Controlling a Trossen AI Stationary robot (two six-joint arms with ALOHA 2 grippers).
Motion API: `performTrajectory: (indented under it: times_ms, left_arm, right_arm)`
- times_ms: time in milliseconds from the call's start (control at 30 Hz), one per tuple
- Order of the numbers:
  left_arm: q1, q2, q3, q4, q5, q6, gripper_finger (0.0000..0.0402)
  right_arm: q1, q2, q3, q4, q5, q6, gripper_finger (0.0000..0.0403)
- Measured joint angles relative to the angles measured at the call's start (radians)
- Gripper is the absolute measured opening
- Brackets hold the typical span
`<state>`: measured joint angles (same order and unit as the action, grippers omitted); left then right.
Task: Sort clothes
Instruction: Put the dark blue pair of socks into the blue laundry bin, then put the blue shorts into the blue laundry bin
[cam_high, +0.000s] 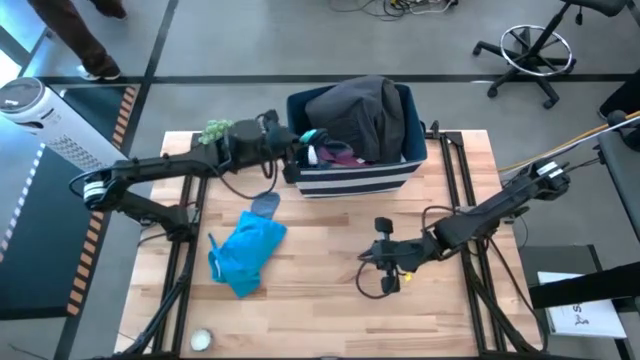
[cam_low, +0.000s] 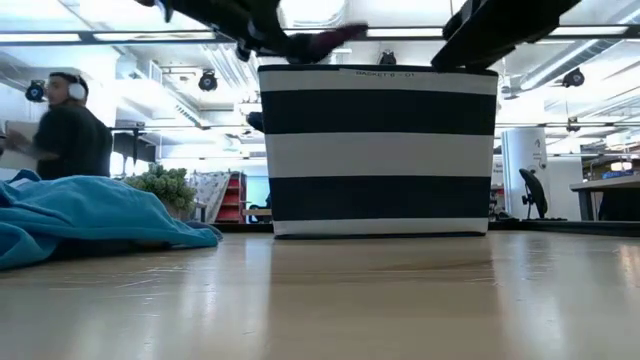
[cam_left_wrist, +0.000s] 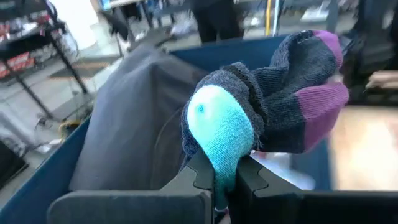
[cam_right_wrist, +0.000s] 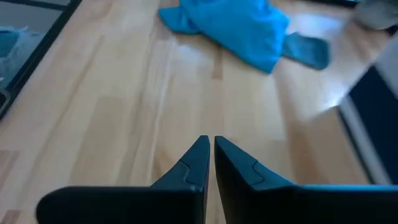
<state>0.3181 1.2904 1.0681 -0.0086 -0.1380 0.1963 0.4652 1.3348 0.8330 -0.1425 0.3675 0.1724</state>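
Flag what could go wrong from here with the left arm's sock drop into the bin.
1. The left gripper pinches only the teal toe of the sock; a thin hold, so it might slip out early.
2. The sock hangs near the striped bin's left rim, so it may drape over the edge or fall onto the table.
3. The grey garment is heaped above the rim; the sock could slide off it.

The wooden tabletop (cam_high: 330, 250) carries a striped bin (cam_high: 355, 180), a bright blue garment (cam_high: 245, 255), a small grey piece (cam_high: 266, 203), perhaps a sock, and a green plant (cam_high: 216, 130).
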Motion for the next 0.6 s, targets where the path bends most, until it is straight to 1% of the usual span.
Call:
performTrajectory:
  times_ms: [100, 200, 300, 400, 500, 600]
  left_arm:
    - [0.026, 0.057, 0.069, -0.068, 0.021, 0.005, 0.0005]
    - [0.032, 0.114, 0.125, -0.112, 0.026, 0.012, 0.0026]
    - [0.032, 0.164, 0.185, -0.17, 0.026, 0.022, 0.0062]
    - [0.026, 0.206, 0.241, -0.21, 0.029, 0.024, 0.0108]
    - [0.02, 0.229, 0.266, -0.227, 0.06, 0.03, 0.0154]
    - [0.01, 0.225, 0.274, -0.225, 0.069, 0.029, 0.0197]
  right_arm:
    - [0.002, -0.028, 0.0, -0.019, 0.025, -0.005, 0.0002]
    - [0.002, -0.038, 0.0, -0.02, 0.027, -0.012, 0.0002]
    - [0.002, -0.036, 0.0, -0.022, 0.029, -0.025, 0.0001]
    - [0.002, -0.025, 0.0, -0.035, 0.028, -0.033, 0.0]
    - [0.002, -0.014, 0.0, -0.035, 0.027, -0.034, 0.0]
    - [0.005, -0.005, 0.0, -0.032, 0.027, -0.027, 0.0]
